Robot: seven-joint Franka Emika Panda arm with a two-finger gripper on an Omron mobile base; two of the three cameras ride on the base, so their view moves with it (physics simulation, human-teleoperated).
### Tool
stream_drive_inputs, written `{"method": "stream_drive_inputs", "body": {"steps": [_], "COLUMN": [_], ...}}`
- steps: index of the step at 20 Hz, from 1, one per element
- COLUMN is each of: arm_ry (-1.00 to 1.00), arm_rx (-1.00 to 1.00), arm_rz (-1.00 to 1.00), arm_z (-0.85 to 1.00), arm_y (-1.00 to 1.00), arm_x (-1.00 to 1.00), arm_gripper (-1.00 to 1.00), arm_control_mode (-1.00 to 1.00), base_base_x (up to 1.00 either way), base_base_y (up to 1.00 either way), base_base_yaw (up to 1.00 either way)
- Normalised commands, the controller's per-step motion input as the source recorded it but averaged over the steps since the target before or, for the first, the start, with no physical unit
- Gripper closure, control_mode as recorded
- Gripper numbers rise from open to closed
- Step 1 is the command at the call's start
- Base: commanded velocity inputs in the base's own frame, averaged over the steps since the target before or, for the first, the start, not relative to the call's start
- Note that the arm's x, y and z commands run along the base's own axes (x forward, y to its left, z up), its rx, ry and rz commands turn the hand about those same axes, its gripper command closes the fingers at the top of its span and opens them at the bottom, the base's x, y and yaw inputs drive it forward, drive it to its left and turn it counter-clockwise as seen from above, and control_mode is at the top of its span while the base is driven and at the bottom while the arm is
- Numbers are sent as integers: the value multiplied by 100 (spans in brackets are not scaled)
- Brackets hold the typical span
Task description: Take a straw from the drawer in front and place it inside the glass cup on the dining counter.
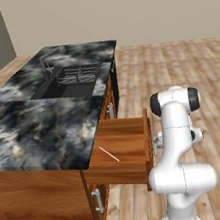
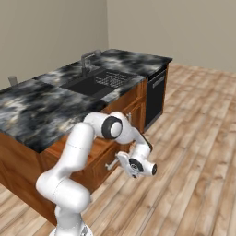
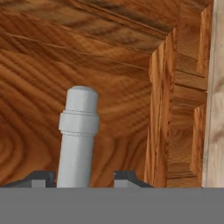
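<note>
My gripper [image 3: 83, 177] sat at the front panel of the drawer [image 1: 122, 143], jaws partly parted around its silver bar handle [image 3: 78, 131] (not clamped, as far as I could tell). The straw [image 1: 108, 153] lay inside the pulled-out drawer, below the dining counter [image 1: 28, 125].

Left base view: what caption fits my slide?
Drawer pulled open beside the white arm, a thin straw lying inside.

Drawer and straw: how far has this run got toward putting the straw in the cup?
Done: the drawer is pulled out, with the straw lying loose on its floor. In hand: the hand sits at the drawer's handle, the bar between its fingers. Left: pick up the straw and carry it to the glass cup at the counter's far edge.
</note>
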Motion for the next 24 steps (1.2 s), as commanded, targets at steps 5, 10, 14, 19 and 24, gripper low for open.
{"method": "stream_drive_inputs", "body": {"steps": [5, 10, 14, 19, 24], "arm_ry": [5, 5, 5, 7, 4], "arm_rx": [0, 0, 0, 0, 0], "arm_rz": [0, 0, 0, 0, 0], "arm_z": [-22, -25, -27, -27, 2], "arm_y": [-100, -100, -100, -95, -41], "arm_x": [-29, -23, -19, -13, -7], "arm_gripper": [100, 100, 100, -100, -100], "arm_control_mode": [-100, -100, -100, -100, -100], "base_base_x": [0, 0, 0, 0, 0], "base_base_y": [0, 0, 0, 0, 0], "base_base_yaw": [0, 0, 0, 0, 0]}}
